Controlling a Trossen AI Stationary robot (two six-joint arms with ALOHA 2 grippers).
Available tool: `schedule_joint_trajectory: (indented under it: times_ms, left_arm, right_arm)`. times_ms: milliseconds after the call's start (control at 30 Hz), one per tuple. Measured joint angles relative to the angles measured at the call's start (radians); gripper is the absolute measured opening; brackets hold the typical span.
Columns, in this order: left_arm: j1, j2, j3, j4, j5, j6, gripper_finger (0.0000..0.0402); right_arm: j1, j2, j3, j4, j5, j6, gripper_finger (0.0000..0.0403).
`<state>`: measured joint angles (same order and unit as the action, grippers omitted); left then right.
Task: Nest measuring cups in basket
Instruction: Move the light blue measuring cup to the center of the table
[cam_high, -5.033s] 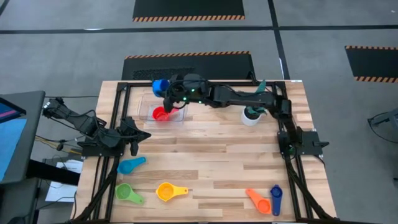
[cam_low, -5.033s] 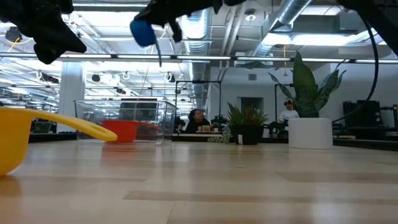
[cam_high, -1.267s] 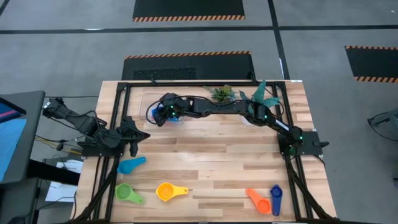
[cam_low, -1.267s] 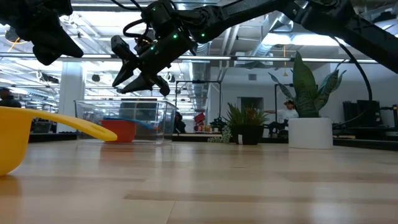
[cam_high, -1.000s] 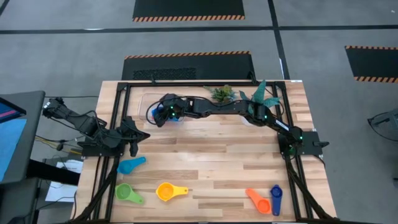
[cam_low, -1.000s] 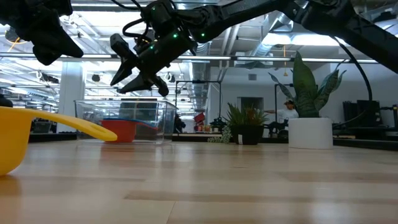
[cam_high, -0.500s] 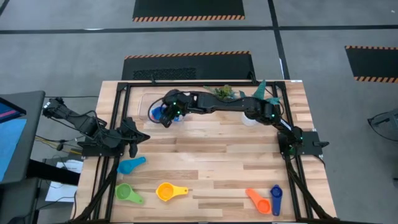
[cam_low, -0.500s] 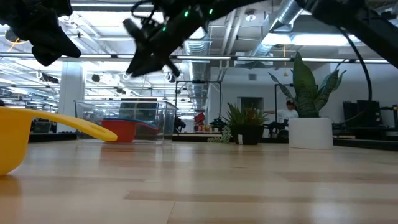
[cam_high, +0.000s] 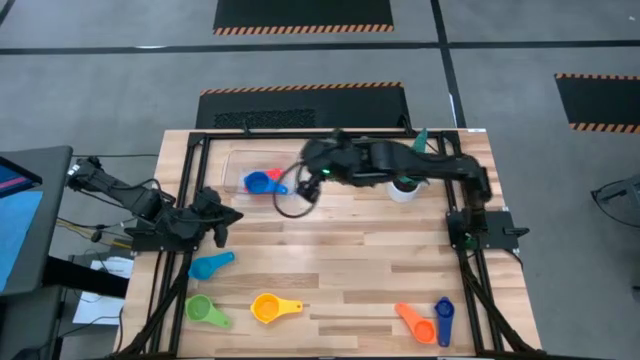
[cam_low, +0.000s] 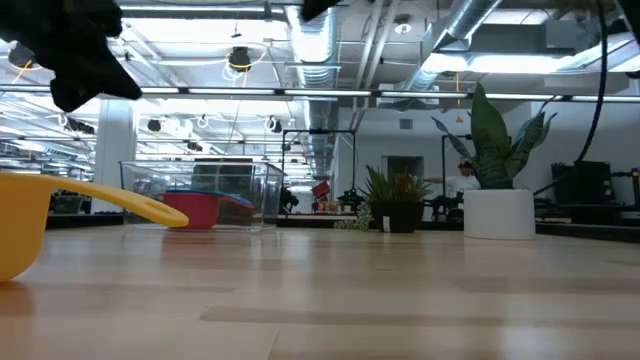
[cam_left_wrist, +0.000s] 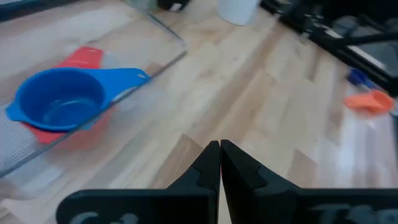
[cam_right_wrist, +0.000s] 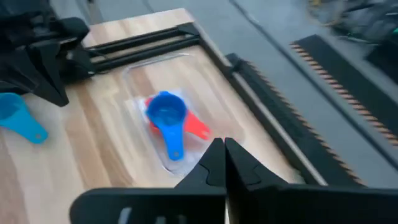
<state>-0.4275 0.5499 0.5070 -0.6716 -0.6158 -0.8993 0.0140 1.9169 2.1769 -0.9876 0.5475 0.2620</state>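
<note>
The clear basket (cam_high: 258, 172) stands at the far left of the table. In it the blue cup (cam_high: 259, 182) sits in the red cup (cam_high: 274, 175); both also show in the right wrist view, blue cup (cam_right_wrist: 166, 112) on red cup (cam_right_wrist: 198, 127). My right gripper (cam_right_wrist: 222, 154) is shut and holds nothing; it hovers just right of the basket (cam_high: 305, 183). My left gripper (cam_left_wrist: 219, 155), also shut and holding nothing, waits at the table's left edge (cam_high: 218, 228). The light blue (cam_high: 210, 265), green (cam_high: 205, 310), yellow (cam_high: 270, 307), orange (cam_high: 413, 322) and dark blue (cam_high: 444, 320) cups lie along the near side.
A white plant pot (cam_high: 403, 187) stands right of the basket, under the right arm. Black frame rails (cam_high: 195, 190) run along the table's left, far and right sides. Bare wood lies in the middle of the table (cam_high: 340, 245). People show in the room beyond (cam_low: 462, 178).
My right gripper has drawn back from above the basket toward the table's right edge, out of the low view's top. The blue cup, which it covered from above, now shows in the basket on the red cup.
</note>
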Motion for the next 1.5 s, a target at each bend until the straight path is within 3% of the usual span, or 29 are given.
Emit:
schedule_joint_trajectory:
  times_ms: [133, 333, 433, 500, 667, 967, 1100, 1267, 1500]
  left_arm:
    - [0.095, 0.068, 0.002, 0.080, 0.053, 0.033, 0.0000]
    - [0.164, 0.183, 0.005, 0.212, 0.493, 0.237, 0.0000]
    - [0.156, 0.270, 0.005, 0.223, 0.582, 0.205, 0.0000]
    - [0.144, 0.343, 0.011, 0.221, 0.590, 0.148, 0.0000]
    - [0.114, 0.545, 0.141, 0.205, 0.512, 0.094, 0.0000]
    - [0.058, 0.837, 0.488, -0.001, 0.534, 0.271, 0.0000]
    - [0.018, 0.919, 0.563, -0.008, 0.592, 0.265, 0.0000]
    - [-0.045, 0.978, 0.595, -0.083, 0.656, 0.164, 0.0000]
    - [-0.166, 0.966, 0.581, -0.529, 0.568, -0.170, 0.0000]
  right_arm:
    - [0.054, -0.072, 0.000, -0.106, 0.053, 0.064, 0.0015]
    - [0.115, -0.132, 0.000, -0.346, 0.059, 0.154, 0.0020]
    - [0.137, -0.135, 0.000, -0.505, 0.073, 0.268, 0.0015]
    - [0.157, -0.133, -0.005, -0.602, 0.092, 0.367, 0.0012]
    - [0.220, -0.157, -0.054, -0.580, 0.093, 0.358, 0.0017]
    - [0.400, -0.294, -0.198, -0.580, 0.110, 0.403, 0.0013]
    - [0.500, -0.399, -0.385, -0.583, 0.105, 0.522, 0.0013]
    - [0.610, -0.530, -0.665, -0.578, 0.105, 0.827, 0.0015]
    - [0.731, -0.627, -0.960, -0.457, 0.107, 1.177, 0.0016]
